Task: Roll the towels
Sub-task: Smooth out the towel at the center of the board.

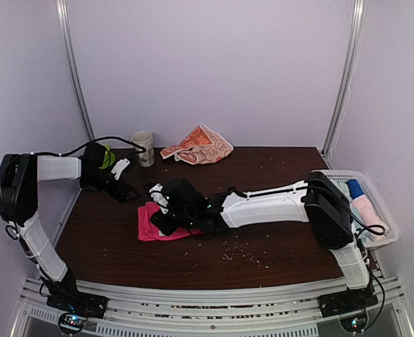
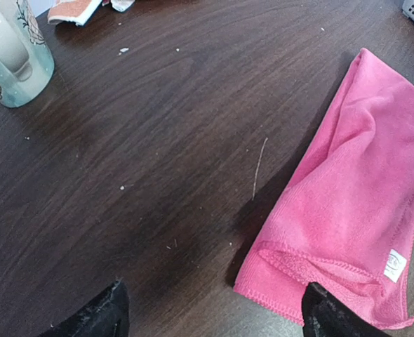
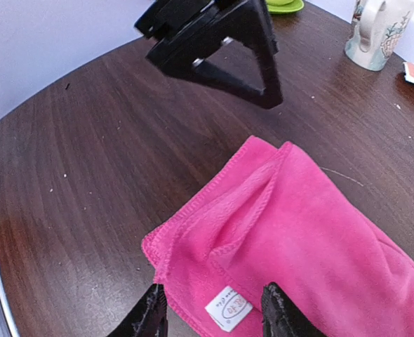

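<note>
Straddling pink towel [image 3: 298,232] corner: right gripper [image 3: 215,312] fingers [image 3: 151,317].

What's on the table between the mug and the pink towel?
Nothing big. In the left wrist view, only bare dark table, a few pale crumbs and one thin strand lie between the mug and the pink towel.

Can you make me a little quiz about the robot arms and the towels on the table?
1. True or false: the pink towel is already rolled up.
2. What stands nearest the bunny towel? A) a mug B) a bottle C) a bowl
3. Fill in: the pink towel's white label lies between the fingers of the ___ gripper.
Key: 1 false, it lies flat and folded. 2 A. 3 the right gripper.
</note>
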